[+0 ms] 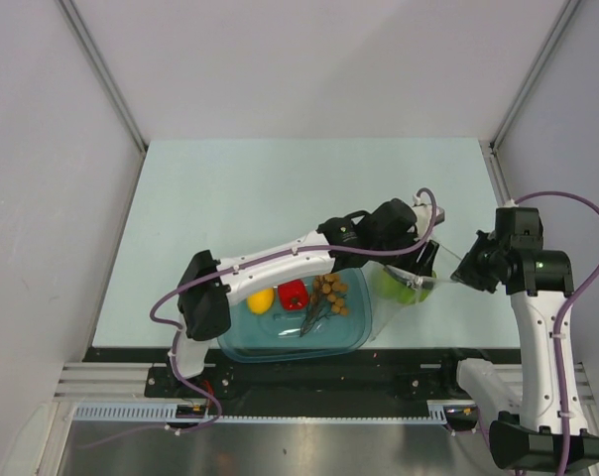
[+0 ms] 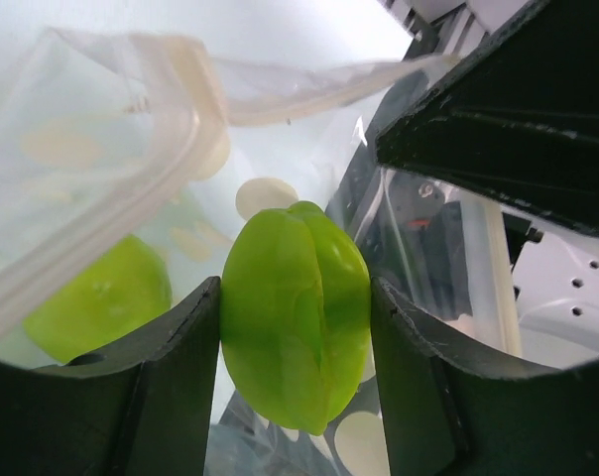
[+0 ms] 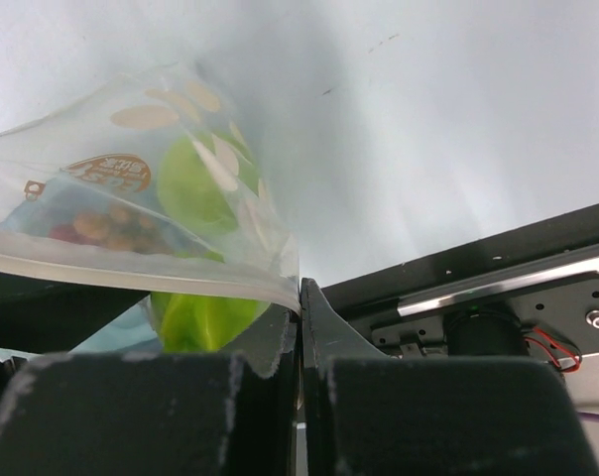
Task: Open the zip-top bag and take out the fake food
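Observation:
The clear zip-top bag (image 1: pixel 423 273) with white dots stands open to the right of the teal tub (image 1: pixel 240 342). My left gripper (image 1: pixel 411 270) reaches into its mouth and is shut on a yellow-green fruit (image 2: pixel 295 312); a second green fruit (image 2: pixel 96 297) lies beside it in the bag. My right gripper (image 1: pixel 456 275) is shut on the bag's right edge (image 3: pixel 280 293) and holds it up. In the tub lie a yellow fruit (image 1: pixel 261 299), a red piece (image 1: pixel 294 295) and a bunch of orange-brown balls (image 1: pixel 328 294).
The tub sits at the table's near edge, over the black front rail (image 1: pixel 399 362). The left arm (image 1: pixel 280 263) stretches across the tub's top. Grey walls stand along the left and right sides of the table.

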